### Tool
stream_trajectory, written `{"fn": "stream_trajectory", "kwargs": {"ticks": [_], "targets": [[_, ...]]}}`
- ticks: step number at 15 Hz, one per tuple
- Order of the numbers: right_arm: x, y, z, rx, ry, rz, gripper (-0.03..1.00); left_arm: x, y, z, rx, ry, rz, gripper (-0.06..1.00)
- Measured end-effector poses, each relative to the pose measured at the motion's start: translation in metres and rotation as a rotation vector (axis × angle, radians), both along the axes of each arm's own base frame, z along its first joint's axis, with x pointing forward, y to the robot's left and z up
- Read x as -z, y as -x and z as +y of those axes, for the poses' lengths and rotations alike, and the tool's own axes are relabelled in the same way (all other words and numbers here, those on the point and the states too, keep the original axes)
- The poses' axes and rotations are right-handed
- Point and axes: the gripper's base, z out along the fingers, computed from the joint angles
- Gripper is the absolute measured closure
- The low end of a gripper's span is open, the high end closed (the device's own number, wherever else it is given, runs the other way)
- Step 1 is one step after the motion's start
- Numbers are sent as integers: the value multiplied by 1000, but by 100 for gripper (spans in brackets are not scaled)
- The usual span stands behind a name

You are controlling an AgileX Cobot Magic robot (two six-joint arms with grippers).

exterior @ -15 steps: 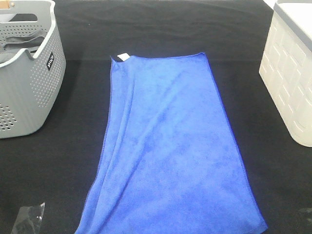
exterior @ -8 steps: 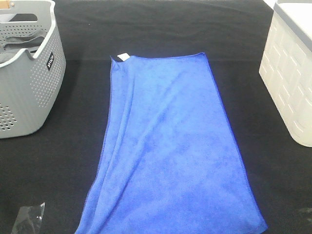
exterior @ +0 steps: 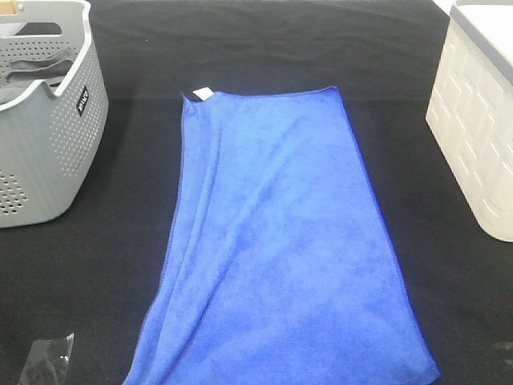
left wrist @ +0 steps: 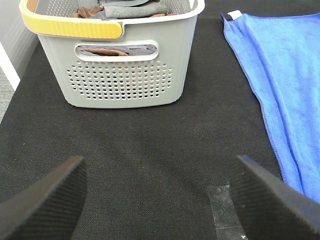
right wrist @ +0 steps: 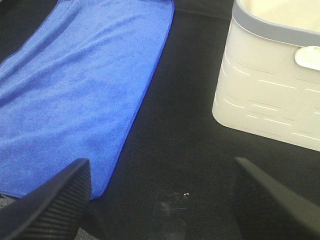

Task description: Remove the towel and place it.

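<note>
Blue towel (exterior: 280, 241): spread flat on the black table (exterior: 120, 265), between grey basket (exterior: 44, 120) and white bin (exterior: 477, 128), touching neither.
White tag (exterior: 200, 93): at the towel's far corner.
Left gripper (left wrist: 157, 197): spread wide, holding nothing.
Right gripper (right wrist: 160, 200): spread wide, holding nothing.

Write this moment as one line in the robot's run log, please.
blue towel: spread flat on black table, untouched | left gripper: open, empty | right gripper: open, empty | grey basket: left | white bin: right
</note>
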Motion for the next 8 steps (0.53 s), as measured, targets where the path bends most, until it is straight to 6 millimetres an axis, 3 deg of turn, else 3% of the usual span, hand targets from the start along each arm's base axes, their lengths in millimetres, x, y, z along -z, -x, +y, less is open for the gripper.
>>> {"fn": "stream_trajectory", "kwargs": {"ticks": [8], "targets": [[0, 0, 0, 0, 0, 0, 21, 0, 0, 0, 0, 0, 0, 19]]}}
